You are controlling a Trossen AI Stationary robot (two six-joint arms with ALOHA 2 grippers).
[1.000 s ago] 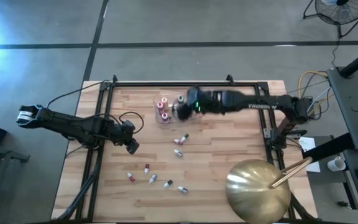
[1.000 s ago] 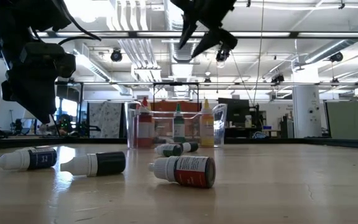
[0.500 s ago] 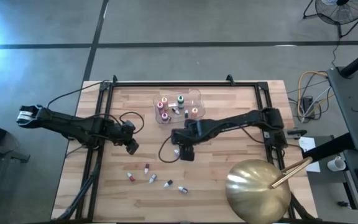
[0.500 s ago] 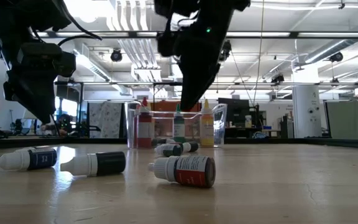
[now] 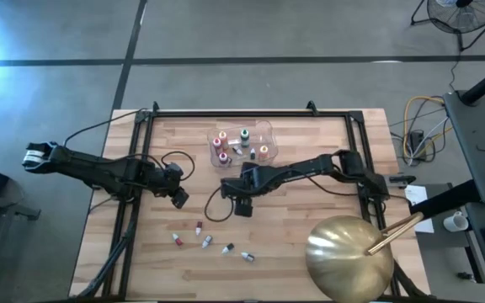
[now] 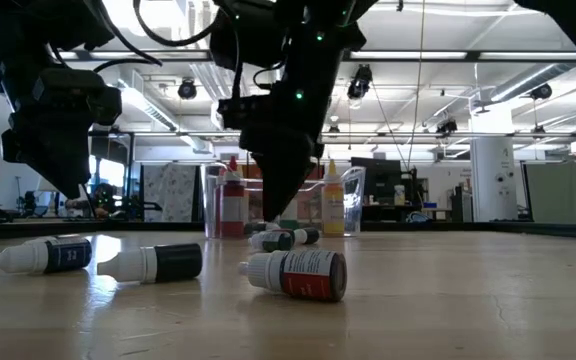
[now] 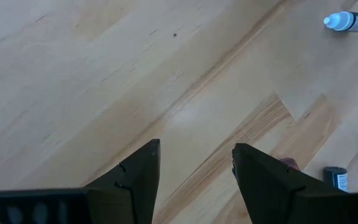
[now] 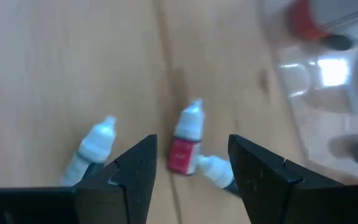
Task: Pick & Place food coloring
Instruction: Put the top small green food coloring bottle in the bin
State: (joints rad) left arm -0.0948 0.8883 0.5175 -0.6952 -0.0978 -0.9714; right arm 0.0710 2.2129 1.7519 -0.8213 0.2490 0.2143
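Note:
Several food coloring bottles lie on their sides on the wooden table, a loose group near the near edge (image 5: 207, 242). More stand upright in the clear tub (image 5: 242, 143). My right gripper (image 5: 241, 204) is open and hangs low over the table's middle. In the right wrist view my right gripper (image 8: 191, 142) frames a red-labelled, white-capped bottle (image 8: 184, 148), with a whitish bottle (image 8: 95, 148) and another (image 8: 215, 168) beside it. The fingers touch none of them. My left gripper (image 5: 179, 199) is open over bare wood (image 7: 196, 146), left of the bottles.
A big gold dome (image 5: 349, 257) with a wooden stick sits at the table's near right corner. A black metal frame (image 5: 251, 113) borders the tabletop. In the low view, bottles (image 6: 298, 275) lie in the foreground and the tub (image 6: 283, 205) stands behind them.
My right gripper has swung from above the clear tub toward the table's near edge and come down over the three loose bottles in the table's middle, which it now covers in the high view. The left arm has kept still.

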